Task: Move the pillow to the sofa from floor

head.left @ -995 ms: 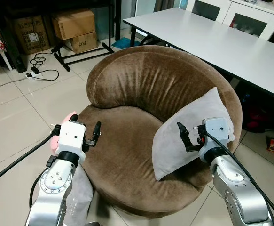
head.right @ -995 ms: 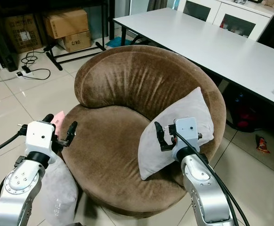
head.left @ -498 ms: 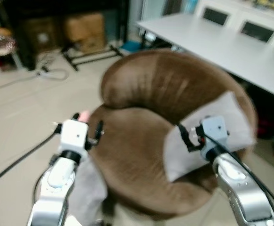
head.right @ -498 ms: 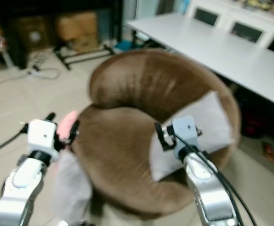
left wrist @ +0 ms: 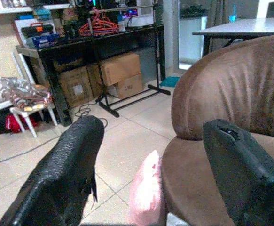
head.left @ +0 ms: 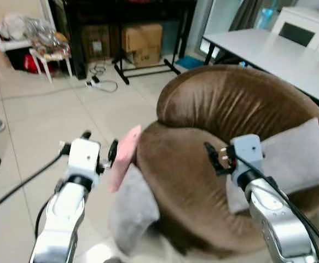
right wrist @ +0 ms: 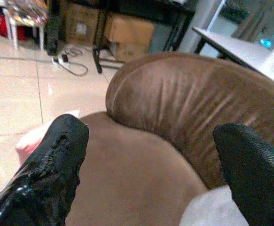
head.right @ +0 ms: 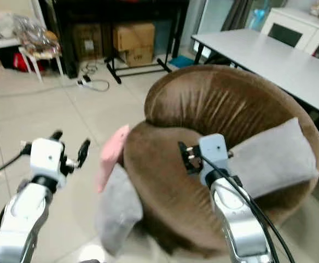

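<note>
Head cam, L eye: round brown sofa (head.left: 214,137) sits centre-right. A grey pillow (head.left: 293,159) lies on its seat at the right side, leaning on the backrest. A 2nd grey pillow (head.left: 132,205) is on the floor, pressed against the sofa's left front edge, w/ a pink pillow (head.left: 123,156) standing just above it, also against the sofa side. Left gripper (head.left: 99,148) hangs over the tile floor (head.left: 50,120) near the pink pillow, fingers spread, nothing in them. Right gripper (head.left: 215,159) hangs over the sofa seat, just beside the grey pillow's near corner, fingers apart, nothing held. White worktop (head.left: 274,52) behind the sofa at right; cardboard boxes (head.left: 140,38) under a dark rack at back; cable on the floor nearby.

R eye: same layout, slightly blurred. Grey pillow on seat, other grey one low on floor by the sofa, pink one above it.

L wrist cam: two black fingers (left wrist: 61,174) wide apart, empty. Between them the pink pillow's top touching the sofa edge; boxes and black rack beyond.

R wrist cam: fingers (right wrist: 47,165) wide apart, empty, over the brown seat. A grey pillow corner (right wrist: 212,212) shows near one finger; pink pillow edge near the other.
</note>
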